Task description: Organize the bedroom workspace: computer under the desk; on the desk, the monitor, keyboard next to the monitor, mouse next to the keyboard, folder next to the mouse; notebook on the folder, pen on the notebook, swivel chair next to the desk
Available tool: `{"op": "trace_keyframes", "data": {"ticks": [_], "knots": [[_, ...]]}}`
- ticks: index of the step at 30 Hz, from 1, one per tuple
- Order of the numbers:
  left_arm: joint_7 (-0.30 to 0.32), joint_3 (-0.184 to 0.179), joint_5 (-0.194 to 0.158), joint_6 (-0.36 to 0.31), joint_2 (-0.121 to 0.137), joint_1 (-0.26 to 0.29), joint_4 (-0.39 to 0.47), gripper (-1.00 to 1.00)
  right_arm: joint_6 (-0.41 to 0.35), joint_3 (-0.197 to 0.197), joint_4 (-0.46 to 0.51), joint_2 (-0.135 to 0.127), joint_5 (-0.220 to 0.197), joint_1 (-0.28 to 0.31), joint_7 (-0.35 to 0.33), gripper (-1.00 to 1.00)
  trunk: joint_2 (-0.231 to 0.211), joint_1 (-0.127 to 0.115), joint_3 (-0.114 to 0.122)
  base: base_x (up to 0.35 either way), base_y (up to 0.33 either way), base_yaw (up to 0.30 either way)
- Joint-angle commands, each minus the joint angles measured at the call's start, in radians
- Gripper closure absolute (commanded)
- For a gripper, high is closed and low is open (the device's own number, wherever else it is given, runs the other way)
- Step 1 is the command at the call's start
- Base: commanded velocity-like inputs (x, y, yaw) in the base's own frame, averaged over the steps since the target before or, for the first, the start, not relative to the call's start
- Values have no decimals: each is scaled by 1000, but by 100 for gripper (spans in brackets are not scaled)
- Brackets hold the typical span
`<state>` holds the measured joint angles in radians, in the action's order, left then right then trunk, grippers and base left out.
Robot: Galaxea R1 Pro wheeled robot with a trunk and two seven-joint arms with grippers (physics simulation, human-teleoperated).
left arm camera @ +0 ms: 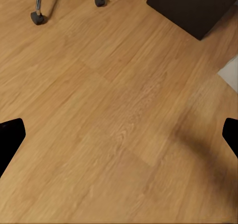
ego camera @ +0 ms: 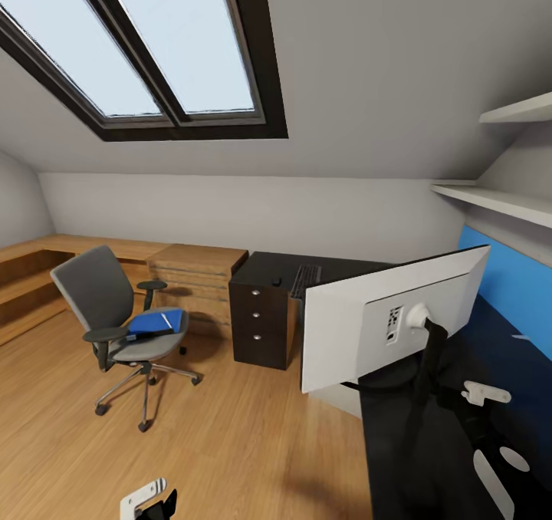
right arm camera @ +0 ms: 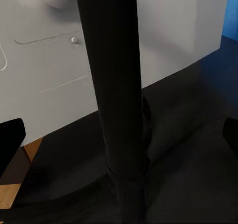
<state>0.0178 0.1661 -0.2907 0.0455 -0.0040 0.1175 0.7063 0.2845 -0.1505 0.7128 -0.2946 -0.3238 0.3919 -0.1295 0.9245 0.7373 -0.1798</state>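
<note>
The grey swivel chair (ego camera: 107, 305) stands out on the floor, apart from the black desk (ego camera: 259, 328). On its seat lies the blue folder (ego camera: 156, 323) with a thin pale pen (ego camera: 166, 320) across it. I cannot make out the notebook. The keyboard (ego camera: 305, 278) and the small mouse (ego camera: 276, 281) lie on the desk's far end. The monitor (ego camera: 383, 317) stands on the desk with its white back toward me. My right gripper (right arm camera: 119, 140) is open, its fingers spread either side of the monitor's black post (right arm camera: 116, 85). My left gripper (left arm camera: 119, 140) hangs open over bare floor.
A light wooden drawer cabinet (ego camera: 195, 271) and a low wooden bench (ego camera: 46, 255) line the far wall. Shelves (ego camera: 498, 198) jut out at the right above a blue panel (ego camera: 510, 282). A pale grey surface (left arm camera: 230, 73) shows below the desk. Chair casters (left arm camera: 37, 17) are well beyond the left gripper.
</note>
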Motion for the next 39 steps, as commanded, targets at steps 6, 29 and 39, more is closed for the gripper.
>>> {"op": "trace_keyframes", "data": {"ticks": [6, 29, 39], "knots": [[2, 0, -10, 2, -1, 1, -12, -100, 4, -1, -1, 0, -11, 1, -9, -100, 1, 0, -1, 84, 0, 0], [1, -2, -10, 2, -2, 1, -25, -100, 4, -4, -1, 0, -11, 1, -9, -100, 1, 0, -1, 46, -39, 0], [1, -2, -10, 2, -2, 1, -25, -100, 4, -3, -1, 0, -11, 1, -9, -100, 1, 0, -1, 97, -1, 0]]}}
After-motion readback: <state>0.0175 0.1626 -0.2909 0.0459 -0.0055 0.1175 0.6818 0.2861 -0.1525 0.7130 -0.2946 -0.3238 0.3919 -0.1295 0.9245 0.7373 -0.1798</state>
